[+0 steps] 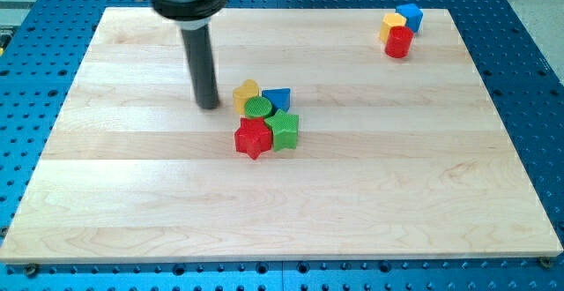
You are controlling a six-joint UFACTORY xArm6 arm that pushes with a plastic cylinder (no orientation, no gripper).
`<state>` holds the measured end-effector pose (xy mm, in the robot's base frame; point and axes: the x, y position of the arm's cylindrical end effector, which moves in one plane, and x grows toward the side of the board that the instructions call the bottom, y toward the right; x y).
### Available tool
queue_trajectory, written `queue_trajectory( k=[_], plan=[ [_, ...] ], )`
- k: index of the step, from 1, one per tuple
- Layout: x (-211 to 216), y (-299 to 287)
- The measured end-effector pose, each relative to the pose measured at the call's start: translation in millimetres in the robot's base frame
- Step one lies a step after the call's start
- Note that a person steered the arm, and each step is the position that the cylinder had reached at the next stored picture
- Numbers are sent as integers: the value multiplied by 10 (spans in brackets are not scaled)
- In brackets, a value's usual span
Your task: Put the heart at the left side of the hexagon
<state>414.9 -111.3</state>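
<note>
Standing on the board [132,194], my tip [209,106] sits just to the view's left of the centre cluster, close to the yellow heart [246,91] but with a sliver of wood showing between them. I have no jaws to spread or press: only a straight dark rod, holding nothing and touching no block.

The cluster packs five ribbed plastic pieces. The yellow heart is at its upper left, a blue triangle [278,99] beside it on the right, a green round block [257,108] just below the heart, a green block [285,130] lower right, and a red star [253,138] at the bottom. They look pressed together.

Well apart, near the view's top right corner, sits a second group: a blue block [410,15], a yellow block [391,26] and a red one [398,41], touching; which of them is the hexagon I cannot tell.

The board is pale wood in long glued strips, lying on a blue perforated table [529,79]. Bare wood stretches wide across the view's left and bottom, and between the two groups.
</note>
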Motion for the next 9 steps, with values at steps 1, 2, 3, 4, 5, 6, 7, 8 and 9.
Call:
queue_trajectory(
  k=[1, 2, 3, 4, 5, 6, 7, 8, 9],
  plan=[
    [184, 221],
    [0, 562],
    [-268, 1029],
    [-606, 1294],
    [-899, 1702],
    [-1068, 2221],
    [-1159, 2099],
    [-1279, 2081],
    [-1405, 2303]
  ],
)
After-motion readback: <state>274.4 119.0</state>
